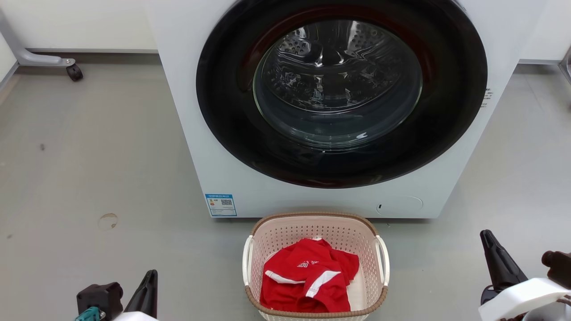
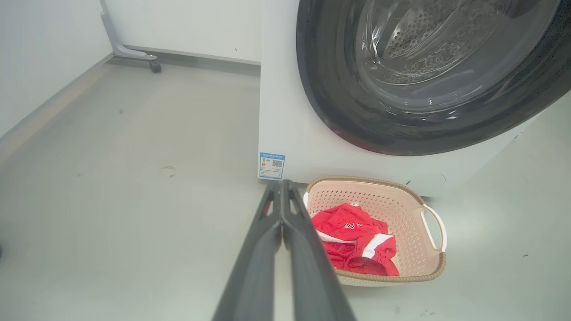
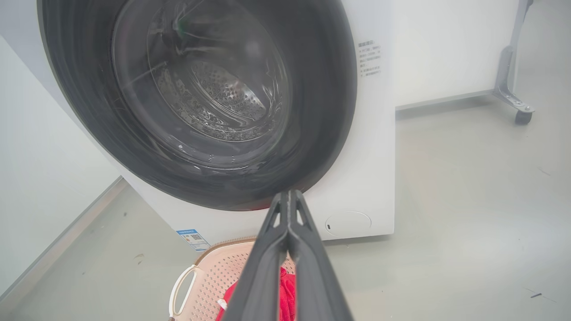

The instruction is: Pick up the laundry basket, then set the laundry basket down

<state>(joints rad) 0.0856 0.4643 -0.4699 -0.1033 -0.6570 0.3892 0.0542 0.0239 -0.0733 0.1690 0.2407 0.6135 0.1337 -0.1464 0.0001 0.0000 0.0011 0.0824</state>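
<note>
The pale pink-cream perforated plastic laundry basket [image 1: 285,236], with its brown woven-look rim, stands upright on the grey floor [image 1: 89,156]. It sits just in front of the white front-loading washing machine [image 1: 187,111], with a crumpled red-and-white garment [image 1: 308,281] lying loose inside. The left gripper [image 2: 282,184] and the right gripper [image 3: 290,194] each have their two dark fingers pressed together on nothing. They hang one to each side of the basket, apart from it. This would suit a basket waiting to be raised as well as one put back on the floor, so the risks are judged for both. The basket looks light, so a passing finger or forearm could shove or tip it. A lift by one white side handle [image 1: 383,258] alone would probably tilt it and spill the garment. Uneven pulls from two arms could twist it. Its far rim also sits near the machine, which a forward swing might strike.
</note>
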